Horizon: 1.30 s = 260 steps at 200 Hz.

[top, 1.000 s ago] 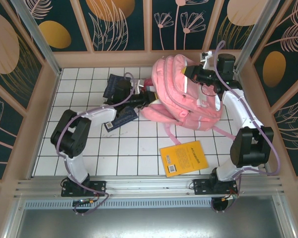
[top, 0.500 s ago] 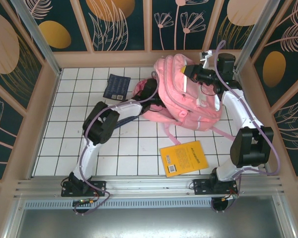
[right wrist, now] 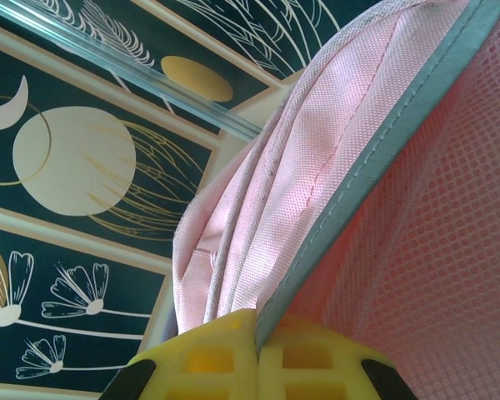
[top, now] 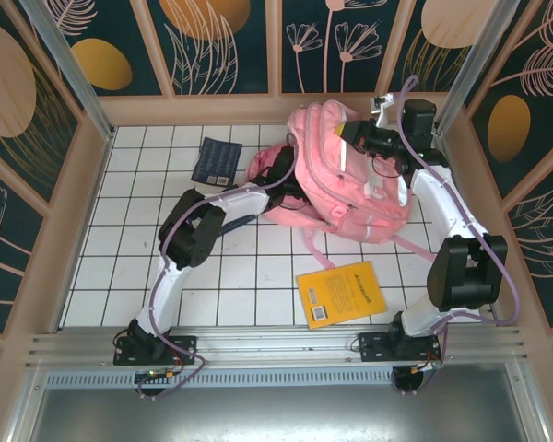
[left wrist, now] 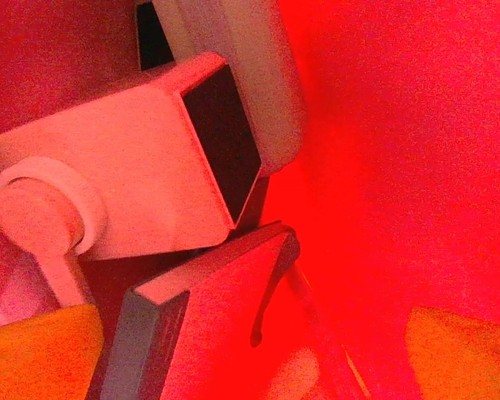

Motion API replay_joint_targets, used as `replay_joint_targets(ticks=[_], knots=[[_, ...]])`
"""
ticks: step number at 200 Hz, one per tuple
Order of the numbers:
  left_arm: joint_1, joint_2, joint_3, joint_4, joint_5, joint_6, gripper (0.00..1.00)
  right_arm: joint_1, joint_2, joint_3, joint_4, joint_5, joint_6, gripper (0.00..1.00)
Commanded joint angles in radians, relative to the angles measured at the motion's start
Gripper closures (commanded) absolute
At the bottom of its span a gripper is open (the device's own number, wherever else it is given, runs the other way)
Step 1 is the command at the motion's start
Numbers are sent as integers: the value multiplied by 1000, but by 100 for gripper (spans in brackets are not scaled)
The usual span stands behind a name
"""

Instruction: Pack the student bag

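The student bag (top: 332, 189) lay upper right of centre on the white tiles. The left gripper (left wrist: 250, 367) reached inside it, fingers spread apart. The right gripper (right wrist: 257, 352) was clamped on the bag's grey-trimmed edge. A yellow book (top: 341, 293) lay below the bag, and a dark booklet (top: 216, 161) lay to its left.

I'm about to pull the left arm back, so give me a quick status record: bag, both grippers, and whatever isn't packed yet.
bag: pink backpack, lying just right of centre; the left arm reaches in from its left side
left gripper: inside the bag, fingers wide apart, open
right gripper: shut on the bag's rim, holding it up
in bag: flat book-like slab lying between the left fingers; what it is, unclear
not packed: yellow book in front of the bag; dark booklet left of the bag
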Motion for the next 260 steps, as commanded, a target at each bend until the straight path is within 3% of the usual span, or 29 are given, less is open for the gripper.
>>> replay_joint_targets(ticks=[1, 74, 113, 136, 173, 195, 220, 260], knots=[[21, -103, -31, -40, -4, 71, 4, 9, -85, 17, 104, -11, -37, 100], [159, -372, -333, 6, -18, 72, 5, -19, -94, -4, 35, 132, -72, 100], [219, -553, -469, -157, -160, 165, 6, -15, -68, 5, -23, 293, -75, 100], [220, -639, -551, -170, -230, 191, 6, 30, -17, 39, -49, 389, -100, 100], [220, -625, -585, -215, -253, 217, 5, 57, 49, 115, -74, 457, -124, 100], [219, -641, -601, -218, -275, 218, 4, 84, 73, 192, -169, 528, -230, 100], [217, -613, -609, -131, -205, 158, 5, 113, 95, 270, -239, 624, -319, 100], [135, -524, -531, -78, -181, 114, 8, 129, 173, 442, -335, 769, -426, 100]])
